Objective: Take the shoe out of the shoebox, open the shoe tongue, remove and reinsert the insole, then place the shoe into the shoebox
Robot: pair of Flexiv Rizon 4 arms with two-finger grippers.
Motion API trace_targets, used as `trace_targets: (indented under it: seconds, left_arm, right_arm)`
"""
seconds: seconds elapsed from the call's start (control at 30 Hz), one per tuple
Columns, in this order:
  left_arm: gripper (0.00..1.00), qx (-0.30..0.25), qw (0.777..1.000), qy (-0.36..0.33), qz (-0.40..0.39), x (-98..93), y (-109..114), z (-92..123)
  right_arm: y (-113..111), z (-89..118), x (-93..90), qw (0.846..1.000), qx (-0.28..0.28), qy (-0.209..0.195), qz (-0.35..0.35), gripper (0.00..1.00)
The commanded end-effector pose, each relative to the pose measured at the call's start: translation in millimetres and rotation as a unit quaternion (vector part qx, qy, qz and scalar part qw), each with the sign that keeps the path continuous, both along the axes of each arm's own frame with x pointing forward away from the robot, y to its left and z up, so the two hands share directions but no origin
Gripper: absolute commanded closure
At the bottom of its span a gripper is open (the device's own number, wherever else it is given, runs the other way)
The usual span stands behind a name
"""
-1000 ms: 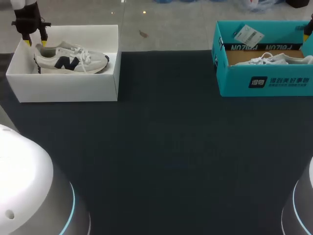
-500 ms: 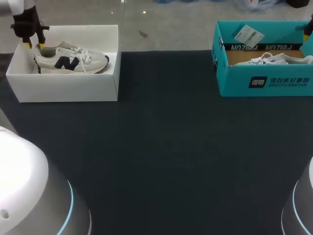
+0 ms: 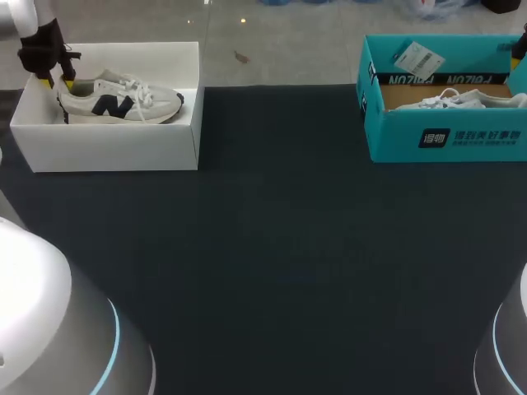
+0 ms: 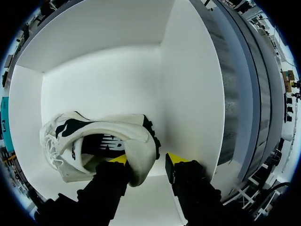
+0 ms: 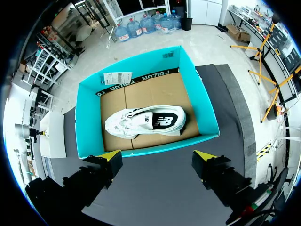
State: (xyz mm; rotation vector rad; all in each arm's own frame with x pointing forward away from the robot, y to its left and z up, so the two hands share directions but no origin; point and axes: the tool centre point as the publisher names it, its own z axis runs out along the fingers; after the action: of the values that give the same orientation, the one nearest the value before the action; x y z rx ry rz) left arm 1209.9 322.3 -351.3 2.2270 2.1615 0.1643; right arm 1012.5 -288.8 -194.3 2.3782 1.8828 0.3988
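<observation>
The left gripper (image 4: 146, 160) dips into the far left end of the white shoebox (image 3: 115, 150). Its fingers are parted astride the heel of the shoe (image 4: 101, 141) lying inside, not yet pinching, probably so it can lift the shoe by the collar. The right gripper (image 5: 157, 159) hangs wide open over the teal box (image 5: 89, 122), idle.

Bright, even indoor light
The white shoebox (image 4: 188, 84) glares brightly; the shoe (image 4: 141, 141) throws a soft shadow; the dark table (image 3: 280, 247) looks matte

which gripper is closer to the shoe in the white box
Left. The left gripper is at the heel of the shoe inside the white box, a finger on each side; the right gripper hangs above the teal box, well away.
</observation>
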Motion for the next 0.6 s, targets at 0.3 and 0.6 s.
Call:
trace_targets:
  seconds: [0.3,0.6]
  left_arm:
    - [0.51,0.001,1.000,0.011,-0.011,12.6,3.4,-26.4]
    - [0.52,0.002,1.000,0.014,-0.012,14.9,3.4,-39.0]
  right_arm:
    - [0.5,-0.2,0.0,1.000,0.000,0.000,0.000,0.00]
    - [0.5,-0.2,0.0,1.000,0.000,0.000,0.000,0.00]
